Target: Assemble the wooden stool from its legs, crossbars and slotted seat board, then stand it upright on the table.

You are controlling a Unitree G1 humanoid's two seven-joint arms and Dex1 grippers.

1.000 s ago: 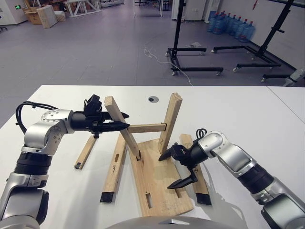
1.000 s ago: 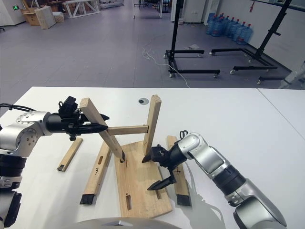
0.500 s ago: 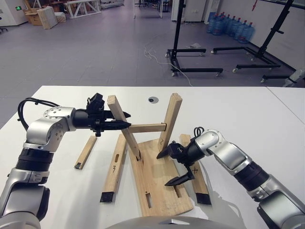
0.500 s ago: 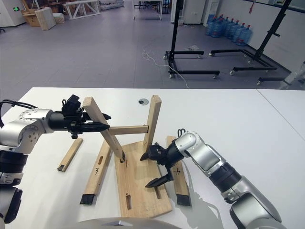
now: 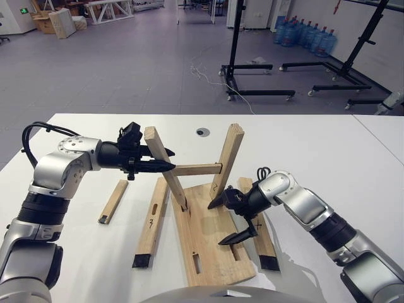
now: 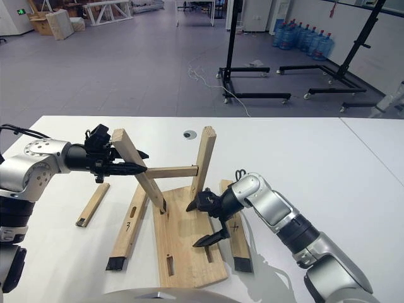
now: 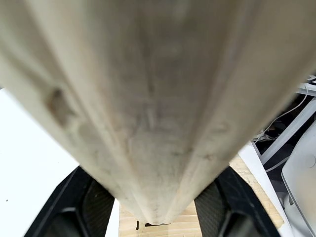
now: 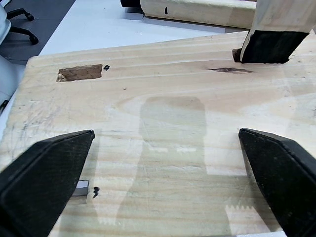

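On the white table, the slotted seat board lay flat. A tilted leg and an upright leg rose from it, joined by a crossbar. I noted the left gripper clamped on the tilted leg. The right gripper hovered over the board beside the upright leg, fingers spread apart.

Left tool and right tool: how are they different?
The left tool is shut on a slanted leg; the right tool is open and holds nothing. The left tool sits higher, by the crossbar; the right tool is low over the seat board. Both are black and pointed.
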